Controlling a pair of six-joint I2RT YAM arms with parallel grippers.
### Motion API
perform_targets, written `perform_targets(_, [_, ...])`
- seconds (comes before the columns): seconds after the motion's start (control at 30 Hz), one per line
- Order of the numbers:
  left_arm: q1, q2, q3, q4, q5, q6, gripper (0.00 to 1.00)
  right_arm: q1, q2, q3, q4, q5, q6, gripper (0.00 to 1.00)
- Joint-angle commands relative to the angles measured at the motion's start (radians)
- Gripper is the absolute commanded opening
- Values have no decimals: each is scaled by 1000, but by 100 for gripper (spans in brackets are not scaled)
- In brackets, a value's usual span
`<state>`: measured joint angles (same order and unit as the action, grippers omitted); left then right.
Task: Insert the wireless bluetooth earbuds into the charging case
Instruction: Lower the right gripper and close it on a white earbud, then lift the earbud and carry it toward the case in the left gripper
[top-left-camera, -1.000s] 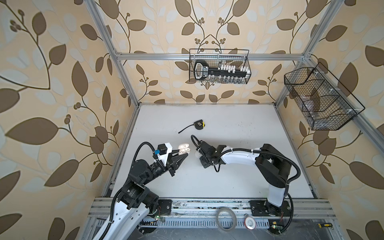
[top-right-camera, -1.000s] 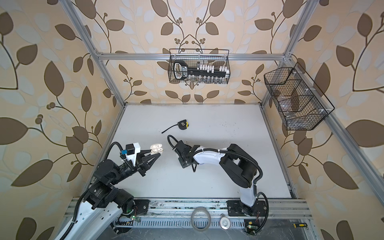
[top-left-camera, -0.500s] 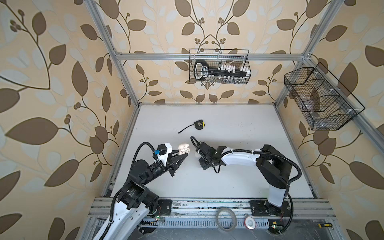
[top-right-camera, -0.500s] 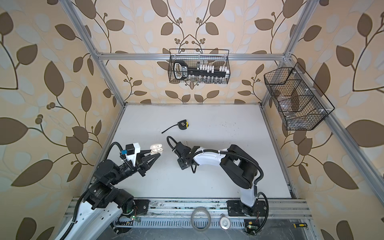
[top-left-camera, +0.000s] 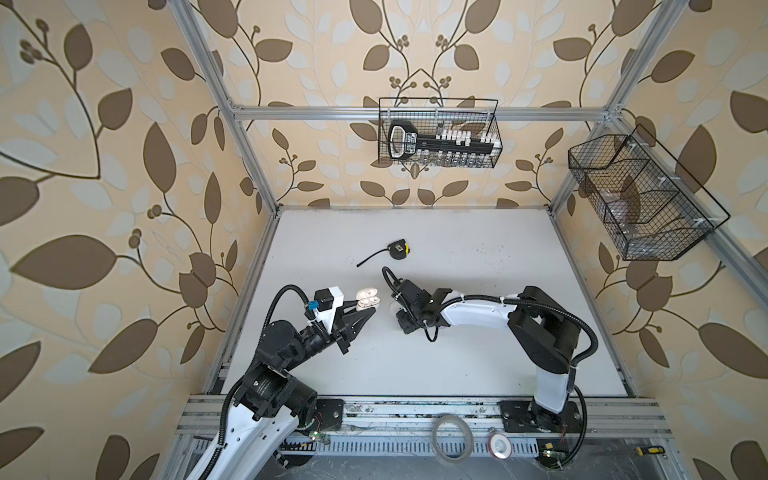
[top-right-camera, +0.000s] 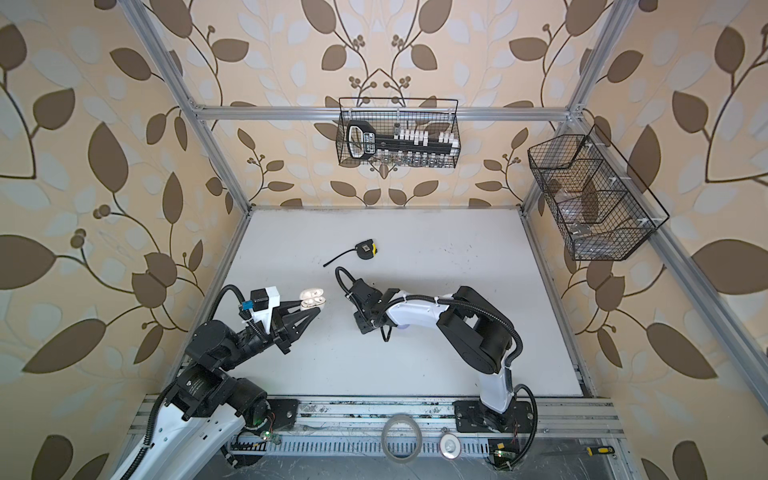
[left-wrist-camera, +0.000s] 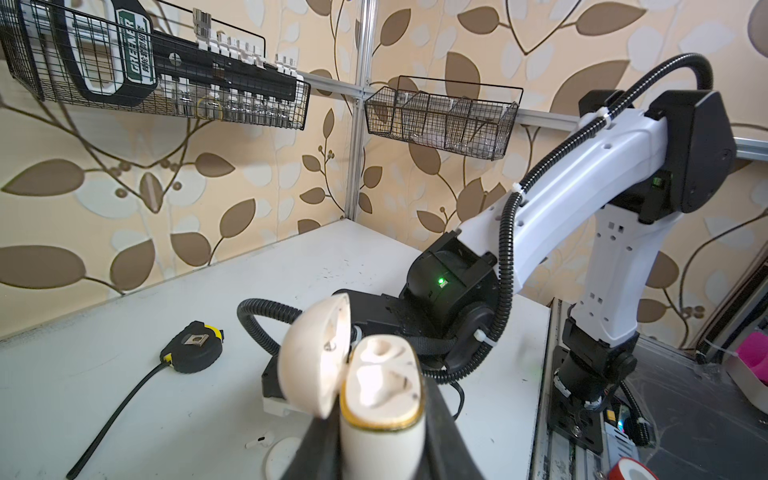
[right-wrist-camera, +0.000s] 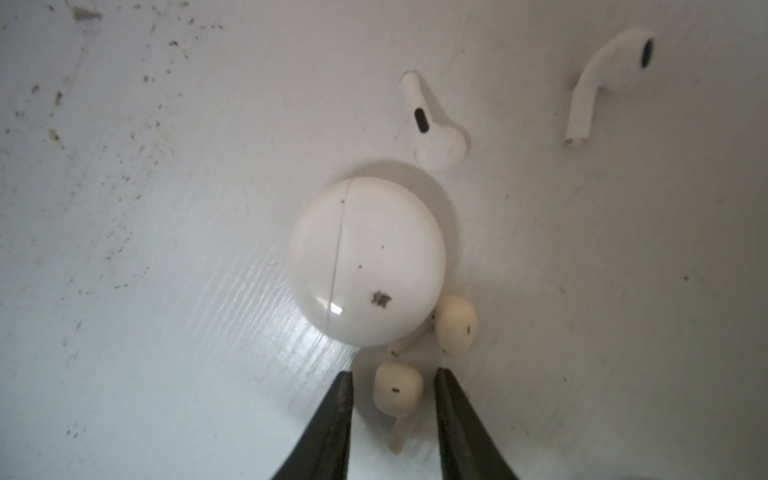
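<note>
While an open case (left-wrist-camera: 382, 415) is being held clear of the bench (top-left-camera: 478, 257) by the left gripper (top-left-camera: 368, 308), whose jaws are being pressed against the cream body, its lid (left-wrist-camera: 316, 353) is being shown swung back to one side, with the moulded sockets facing up. In both top views this case is being carried over the bench's left half, closer to the left edge than to the right one.

The right gripper (right-wrist-camera: 392, 374) is being pointed down at the bench near its middle. Its jaws are being shown narrowly parted around a cream bud (right-wrist-camera: 398, 388) lying on the bench. A slim gap is being seen on each side, so the bud is being straddled rather than pinched.

A second cream bud (right-wrist-camera: 455, 326) is being seen just beside it, its stem reaching a shut case (right-wrist-camera: 365, 262), white and round, lying flat on the bench. One white bud (right-wrist-camera: 434, 124) is being seen just past that case, and another white bud (right-wrist-camera: 606, 79) farther off.

A tape measure (top-left-camera: 398, 250) is being seen nearer the back edge, its black strap stretched out on the bench.
</note>
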<state>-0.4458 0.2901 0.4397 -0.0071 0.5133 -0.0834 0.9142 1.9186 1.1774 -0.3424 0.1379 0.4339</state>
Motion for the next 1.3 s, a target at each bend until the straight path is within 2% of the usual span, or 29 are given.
perform_targets(0.0, [-6,-8,7,26,-16,14,0,-6,50,7,-24,-23,16,31])
perform_targets(0.37, [-5,-12,7,25,-17,13,0,3,48,4,-24,-35,17,21])
perform_targets(0.77, [-5,-8,6,35,-1,16,0,1,-20,-20,-4,-19,14,18])
perform_targets(1.0, [-5,-25,-15,81,30,13,0,1,-234,-66,-27,61,34,16])
perform_targets(1.17, [-5,-47,-32,111,21,-6,0,46,-417,-54,-88,172,89,16])
perform_targets(1.27, [-5,-52,-40,122,12,-21,0,71,-517,-44,-80,190,149,15])
